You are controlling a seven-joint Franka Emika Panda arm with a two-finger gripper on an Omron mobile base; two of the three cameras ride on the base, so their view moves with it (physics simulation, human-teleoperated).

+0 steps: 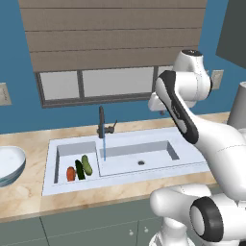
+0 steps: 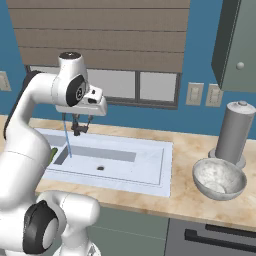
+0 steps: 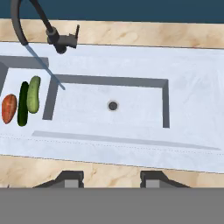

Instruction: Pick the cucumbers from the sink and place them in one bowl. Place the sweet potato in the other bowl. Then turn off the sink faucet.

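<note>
Countertop (image 2: 190, 200): beige marbled stone, runs along the wall.
Window (image 1: 96, 84): behind the counter, brown slatted blind (image 1: 115, 33) above.
Grey cylinder (image 2: 235, 132): upright on counter, right end.
Wall outlets (image 2: 194, 93): pale, on blue wall.
Upper cabinet (image 2: 235, 45): grey-green, round knob.

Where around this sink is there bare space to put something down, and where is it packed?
The wide basin is bare apart from its drain and the falling water from the faucet. Bare counter lies between the sink and the grey bowl. The small basin is crowded: sweet potato, dark cucumber and light cucumber lie side by side.
</note>
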